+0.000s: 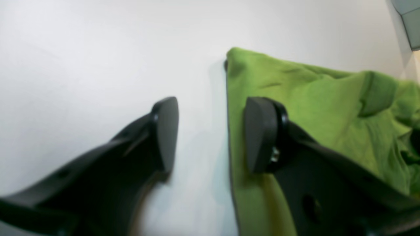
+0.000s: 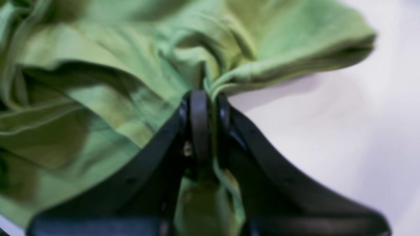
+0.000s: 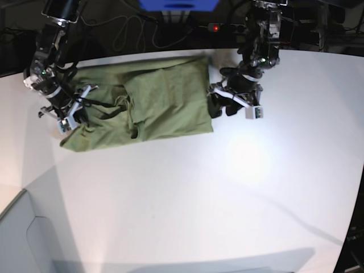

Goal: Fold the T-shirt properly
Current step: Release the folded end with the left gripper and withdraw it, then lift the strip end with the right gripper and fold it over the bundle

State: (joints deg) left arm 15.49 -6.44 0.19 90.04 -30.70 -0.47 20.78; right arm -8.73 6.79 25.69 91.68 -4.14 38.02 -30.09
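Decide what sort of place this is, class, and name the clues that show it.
Probably a robotics lab or test bench: two robot arms work over a bare white table, cables and a power strip run along the dark back edge, and a green T-shirt is the only item handled.

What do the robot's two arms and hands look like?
Both arms are dark, chunky metal with loose black cables running along them. Each wrist carries a small white block. The left hand has two matte black plastic fingers ending in flat, rounded, paddle-shaped pads, with a silver screw on one. The right hand has the same black curved fingers, with small holes in their sides.
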